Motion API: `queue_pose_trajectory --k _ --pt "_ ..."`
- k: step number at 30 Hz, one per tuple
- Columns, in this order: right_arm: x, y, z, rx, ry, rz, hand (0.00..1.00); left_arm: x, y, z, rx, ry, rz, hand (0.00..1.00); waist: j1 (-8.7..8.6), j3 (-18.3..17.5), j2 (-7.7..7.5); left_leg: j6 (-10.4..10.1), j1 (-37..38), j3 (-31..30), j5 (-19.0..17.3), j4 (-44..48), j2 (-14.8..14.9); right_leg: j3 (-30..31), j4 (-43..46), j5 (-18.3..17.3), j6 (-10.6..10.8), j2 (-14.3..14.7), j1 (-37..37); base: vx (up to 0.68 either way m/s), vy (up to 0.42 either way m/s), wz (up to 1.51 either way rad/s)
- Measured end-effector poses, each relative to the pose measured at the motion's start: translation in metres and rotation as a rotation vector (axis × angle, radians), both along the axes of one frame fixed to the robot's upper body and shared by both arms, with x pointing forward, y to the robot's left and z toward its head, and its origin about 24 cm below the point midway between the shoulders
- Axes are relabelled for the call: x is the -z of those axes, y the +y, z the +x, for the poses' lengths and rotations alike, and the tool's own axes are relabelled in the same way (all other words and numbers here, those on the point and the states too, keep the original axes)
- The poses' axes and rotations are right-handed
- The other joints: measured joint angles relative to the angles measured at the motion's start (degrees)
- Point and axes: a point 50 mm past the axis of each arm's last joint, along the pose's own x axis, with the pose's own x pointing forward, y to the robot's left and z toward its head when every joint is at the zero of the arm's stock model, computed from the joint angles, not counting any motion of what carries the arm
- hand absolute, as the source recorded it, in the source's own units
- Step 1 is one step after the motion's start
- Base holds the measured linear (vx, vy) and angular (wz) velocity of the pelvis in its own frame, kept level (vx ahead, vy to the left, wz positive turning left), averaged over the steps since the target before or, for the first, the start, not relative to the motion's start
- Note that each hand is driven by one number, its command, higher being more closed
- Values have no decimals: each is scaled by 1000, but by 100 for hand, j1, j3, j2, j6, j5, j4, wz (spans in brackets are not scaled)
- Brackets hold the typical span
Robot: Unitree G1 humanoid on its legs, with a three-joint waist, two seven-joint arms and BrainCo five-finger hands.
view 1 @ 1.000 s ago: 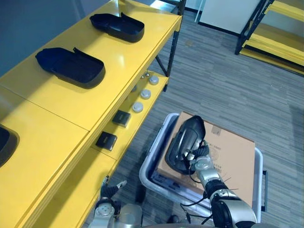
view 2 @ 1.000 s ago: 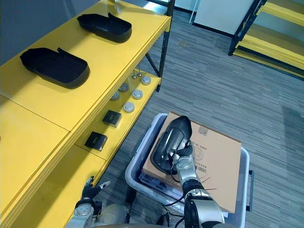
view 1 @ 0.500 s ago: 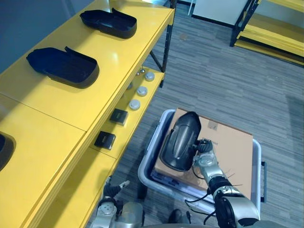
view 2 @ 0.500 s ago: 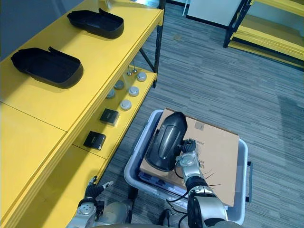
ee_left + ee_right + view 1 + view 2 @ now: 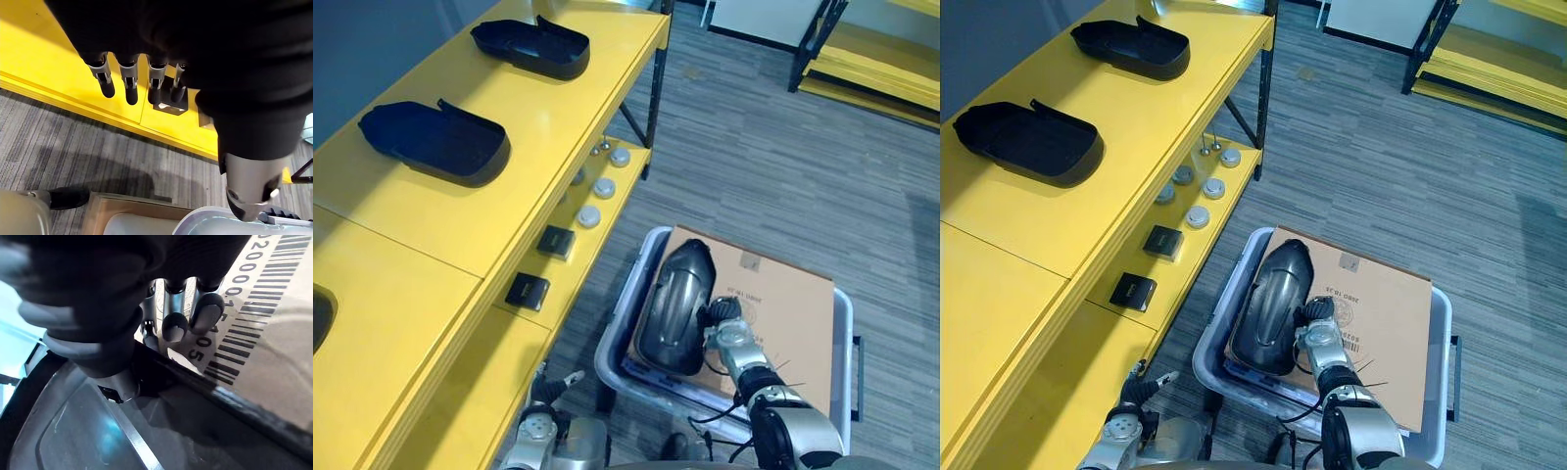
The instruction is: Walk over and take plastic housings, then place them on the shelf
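- Right hand (image 5: 724,335) grasping the housing (image 5: 674,308) at its 4 o'clock rim: thumb on the glossy top, fingers (image 5: 174,326) curled under the edge against the box's label.
- Housing lies lengthwise, dome up, along the 9 o'clock side of a cardboard box (image 5: 783,304).
- Box sits on a grey bin (image 5: 615,333) on the carpet, beside the yellow shelf (image 5: 538,147).
- Shelf top: three more black housings, open side up, one at 9 o'clock (image 5: 435,142), one at 11 o'clock (image 5: 529,47), one partly cut off at the left edge, well apart.
- Lower tier: two small black blocks (image 5: 556,242), white discs (image 5: 589,216).
- Left hand (image 5: 128,81) released, fingers straight, holding nothing, low at 7 o'clock over the lower tier.
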Motion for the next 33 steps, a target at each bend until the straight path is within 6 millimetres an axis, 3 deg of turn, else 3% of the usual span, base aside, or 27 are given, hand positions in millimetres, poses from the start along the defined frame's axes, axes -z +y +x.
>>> queue_pose_trajectory --k 7,16,20,28,33 --pt "-28 -24 -14 105 -176 -50 100 -26 5 10 -58 -160 4 0 -40 -33 -7 -23 -76 -17 -17 35 -4 3 54 -7 -2 -6 -94 -5 -1 0" --pt "-61 -31 -22 145 -351 -86 100 -109 -17 46 -33 -605 -54 0 -64 -226 26 5 -20 -74 4 43 -23 -4 172 -103 -28 -45 -93 1 -18 0" --pt "-77 -22 -19 99 -427 -113 100 -139 -32 54 32 -756 -85 0 -80 -278 48 8 71 -49 2 43 -11 43 194 -114 -34 -45 -73 -45 -26 -6" --pt "-84 9 -14 -42 -456 -112 100 -156 -66 61 181 -825 -145 0 -210 -605 158 33 176 157 -20 42 33 262 250 -110 -38 -50 -102 -43 -9 -13" --pt "-103 24 -13 -118 -546 -97 100 -167 -80 70 282 -874 -107 0 -256 -645 179 43 215 338 -28 41 120 486 281 -73 -89 10 -188 -52 -16 -22"
